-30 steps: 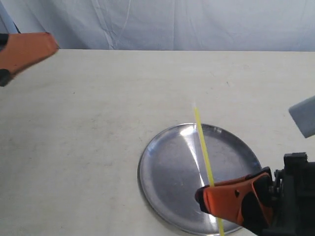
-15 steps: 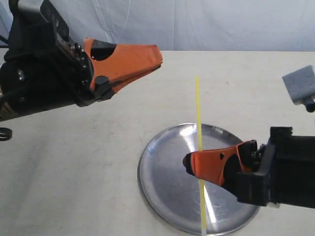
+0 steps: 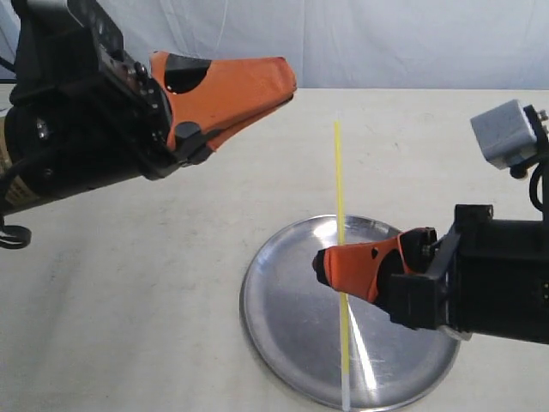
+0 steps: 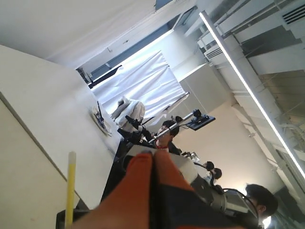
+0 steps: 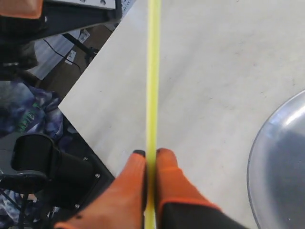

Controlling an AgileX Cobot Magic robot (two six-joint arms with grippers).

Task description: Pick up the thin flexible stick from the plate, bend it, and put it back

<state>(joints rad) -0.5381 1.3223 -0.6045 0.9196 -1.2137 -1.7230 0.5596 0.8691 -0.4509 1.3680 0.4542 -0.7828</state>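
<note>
The right claw is clenched on the thin flexible stick, which stands upright over the plate at the lower middle. The left claw (tips together, holding nothing) hangs at the upper left. I think it should open, pinch the stick's top and push gently, and there is lots of bare tabletop between them.

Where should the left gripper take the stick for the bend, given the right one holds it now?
Take the long free stretch of the stick, beyond the right gripper pinching near its middle. Bring the left gripper in from its own side, fingers closing across the straight strand; the other end is over the plate.
</note>
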